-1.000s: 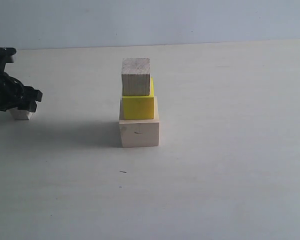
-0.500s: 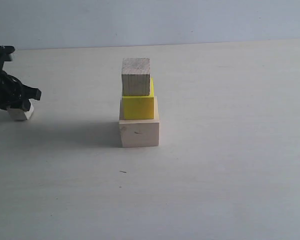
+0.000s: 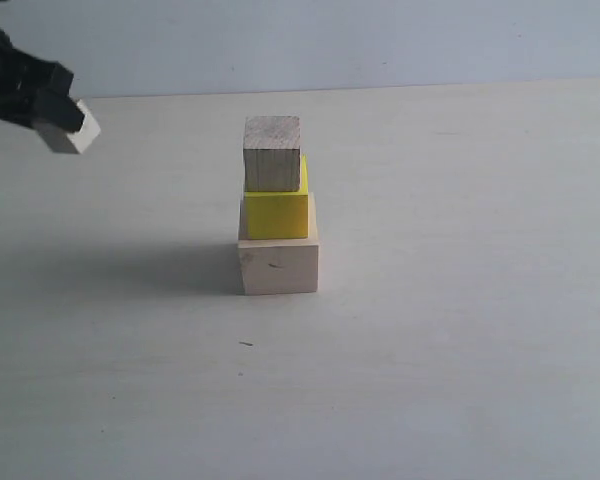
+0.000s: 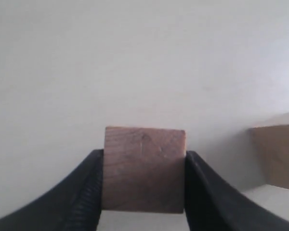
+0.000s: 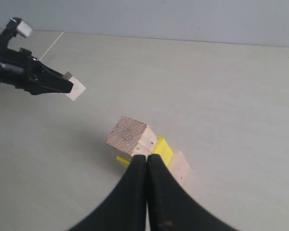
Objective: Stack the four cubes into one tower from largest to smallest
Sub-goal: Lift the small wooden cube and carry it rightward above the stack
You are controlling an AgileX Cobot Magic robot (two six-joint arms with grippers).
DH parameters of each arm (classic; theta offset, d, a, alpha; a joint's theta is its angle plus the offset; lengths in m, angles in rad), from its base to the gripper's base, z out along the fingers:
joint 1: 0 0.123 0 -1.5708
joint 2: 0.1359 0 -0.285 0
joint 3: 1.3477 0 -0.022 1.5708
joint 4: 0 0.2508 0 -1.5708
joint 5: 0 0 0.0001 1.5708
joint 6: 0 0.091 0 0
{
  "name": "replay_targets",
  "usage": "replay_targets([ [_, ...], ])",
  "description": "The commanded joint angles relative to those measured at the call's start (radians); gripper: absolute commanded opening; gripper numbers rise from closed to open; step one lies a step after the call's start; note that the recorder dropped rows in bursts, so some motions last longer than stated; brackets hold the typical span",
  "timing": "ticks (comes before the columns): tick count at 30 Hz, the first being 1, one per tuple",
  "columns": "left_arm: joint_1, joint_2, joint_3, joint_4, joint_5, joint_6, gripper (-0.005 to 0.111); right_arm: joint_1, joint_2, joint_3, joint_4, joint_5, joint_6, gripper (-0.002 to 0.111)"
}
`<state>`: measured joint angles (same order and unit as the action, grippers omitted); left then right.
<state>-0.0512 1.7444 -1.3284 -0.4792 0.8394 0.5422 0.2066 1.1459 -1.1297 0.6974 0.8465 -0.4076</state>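
Black and part-open, my left hand (image 3: 58, 112) clamps the smallest pale wood cube (image 3: 76, 131) at the upper left of the frame, well apart from the centre, where the brownish grained wood cube (image 3: 272, 152) sits on the bright yellow cube (image 3: 276, 213) on the large pale wood cube (image 3: 278, 265). My right hand (image 5: 147, 161) is closed, empty.

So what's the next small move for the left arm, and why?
Probably carry the left claw across to just above the brownish cube. It grips the smallest cube clear of the table, and the other three are already stacked: brownish on the yellow cube, on the large cube.
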Motion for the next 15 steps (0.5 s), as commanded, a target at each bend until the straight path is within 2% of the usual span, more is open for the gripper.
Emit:
replay_targets([
  [1, 0.001, -0.015, -0.155, -0.102, 0.211, 0.078, 0.000, -0.003, -0.005, 0.006, -0.001, -0.002, -0.010, 0.000],
  [4, -0.010, -0.015, -0.245, -0.093, 0.276, -0.051, 0.000, -0.003, -0.005, 0.006, -0.001, 0.000, -0.010, 0.000],
  [7, -0.051, -0.015, -0.321, -0.018, 0.297, -0.180, 0.000, -0.003, -0.005, 0.006, -0.001, 0.004, -0.010, 0.000],
  [11, -0.165, -0.015, -0.378, 0.116, 0.336, -0.297, 0.000, -0.003, -0.005, 0.006, -0.001, 0.004, -0.012, 0.000],
  [15, -0.249, -0.015, -0.385, 0.114, 0.334, -0.350, 0.000, -0.003, -0.005, 0.006, -0.001, 0.008, -0.012, 0.000],
])
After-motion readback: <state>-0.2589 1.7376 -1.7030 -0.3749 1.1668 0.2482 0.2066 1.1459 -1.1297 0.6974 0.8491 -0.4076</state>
